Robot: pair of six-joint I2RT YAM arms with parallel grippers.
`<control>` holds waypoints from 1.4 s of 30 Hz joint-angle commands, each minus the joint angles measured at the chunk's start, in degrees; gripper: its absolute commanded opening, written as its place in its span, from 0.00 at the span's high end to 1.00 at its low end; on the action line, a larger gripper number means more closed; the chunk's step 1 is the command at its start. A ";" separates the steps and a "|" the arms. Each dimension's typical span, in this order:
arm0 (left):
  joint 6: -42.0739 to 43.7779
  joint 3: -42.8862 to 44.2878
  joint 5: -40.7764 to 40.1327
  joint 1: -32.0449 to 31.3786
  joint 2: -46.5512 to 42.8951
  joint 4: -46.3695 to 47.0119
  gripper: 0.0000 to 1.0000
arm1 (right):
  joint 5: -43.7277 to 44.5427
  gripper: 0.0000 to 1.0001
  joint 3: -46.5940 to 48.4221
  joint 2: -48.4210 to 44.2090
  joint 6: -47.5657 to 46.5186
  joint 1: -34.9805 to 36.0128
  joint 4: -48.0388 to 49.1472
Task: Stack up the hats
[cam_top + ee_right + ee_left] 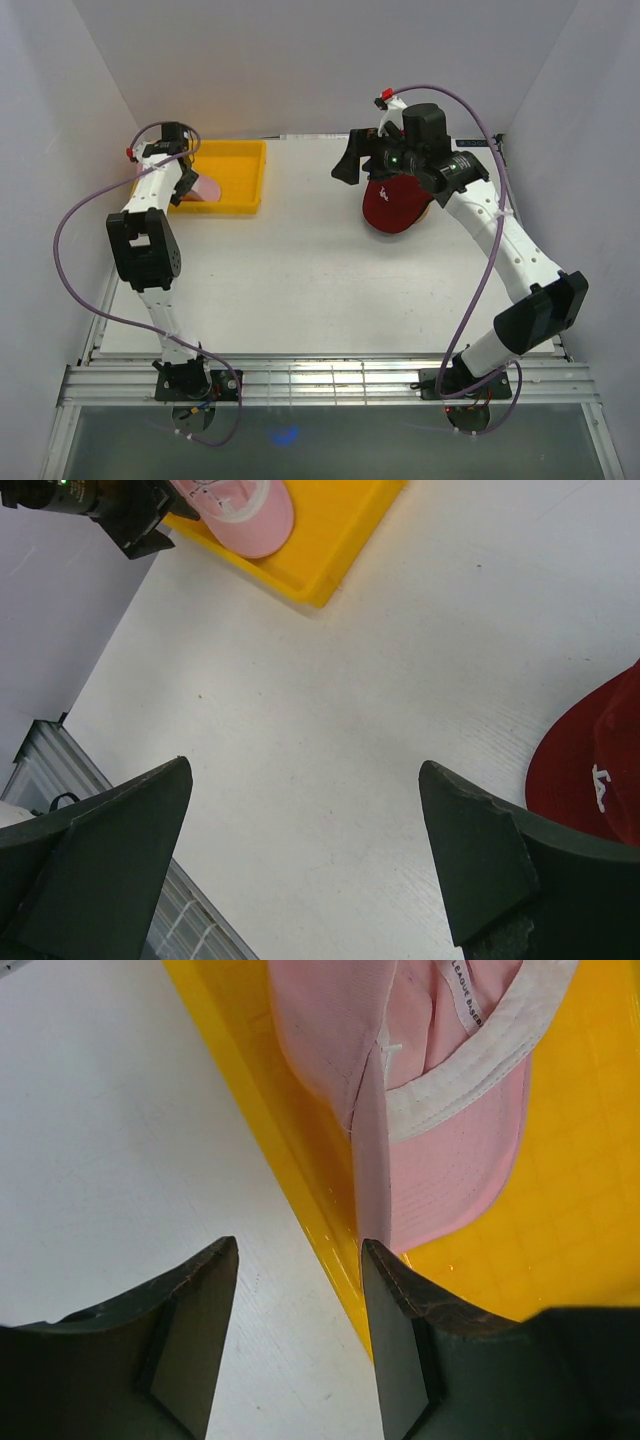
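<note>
One pink cap in yellow tray, rim seemingly under left tool

Left arm and right arm: white segmented links, black joint housings, black bases bolted at the near edge of the tabletop. A purple cable loops along each arm, with a red connector at the wrist end farthest from that edge. Left fingers and right fingers: dark, wedge-shaped, edges worn. Green indicator lit on the right wrist.

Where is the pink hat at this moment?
Seen from above, the pink hat lies in the yellow tray at the far left of the table, right by the left arm's fingers.
</note>
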 commanded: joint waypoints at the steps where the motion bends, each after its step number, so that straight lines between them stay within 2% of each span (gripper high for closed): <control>1: -0.67 0.58 -0.62 -0.20 -0.76 3.43 0.37 | 2.22 0.00 0.72 -2.20 -2.27 1.41 1.55; 11: 0.48 0.58 -1.05 -0.20 1.62 4.58 0.44 | 3.63 0.00 -1.92 -3.87 -3.68 1.50 1.28; 16: -0.57 -2.05 1.14 -0.20 -3.56 7.04 0.43 | 3.72 0.00 -1.92 -4.13 -4.03 1.50 1.37; 22: -0.93 -10.14 0.01 -0.20 -12.27 11.62 0.41 | 3.99 0.00 -2.62 -4.48 -3.85 1.41 1.63; 25: -0.31 -8.04 -0.35 -0.20 -10.79 10.22 0.38 | 4.25 0.00 -2.36 -4.75 -3.85 1.41 1.37; 35: -1.28 -2.23 -1.14 -0.20 -2.52 6.52 0.37 | 4.43 0.00 -2.18 -5.10 -4.20 1.41 0.05; 42: 0.56 0.31 2.28 -0.38 3.62 10.38 0.39 | 4.77 0.00 -3.50 -5.45 -4.99 1.42 -0.39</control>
